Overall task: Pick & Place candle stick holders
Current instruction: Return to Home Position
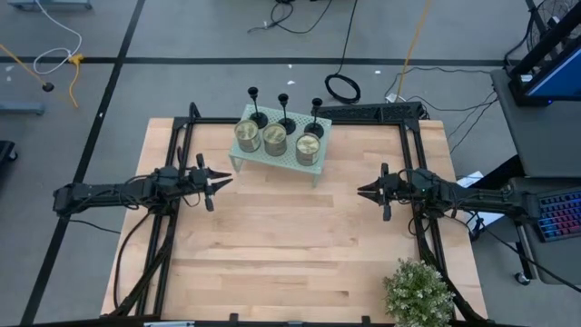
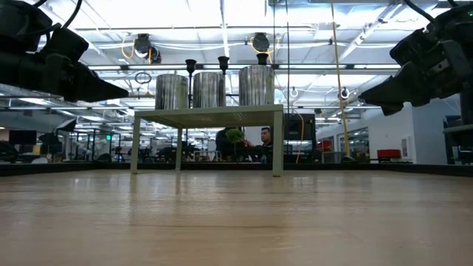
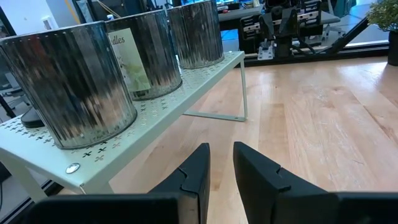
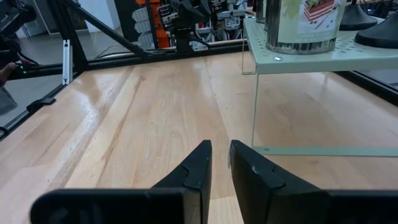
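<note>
Three black candle stick holders (image 1: 256,104) (image 1: 284,109) (image 1: 315,116) stand upright on their round bases along the far side of a pale green perforated shelf (image 1: 289,163). Their cup tops show in the low view (image 2: 223,65) behind three silver tins (image 1: 274,139). My left gripper (image 1: 225,182) hovers part open and empty to the left of the shelf's near side, pointing right. My right gripper (image 1: 361,191) hovers shut and empty to the shelf's right, pointing left. Two holder bases show in the right wrist view (image 4: 380,34).
The three ribbed silver tins (image 3: 68,87) stand on the shelf in front of the holders. A potted plant (image 1: 418,295) stands at the table's near right corner. Bare wood (image 1: 290,245) lies between the two grippers and toward the near edge.
</note>
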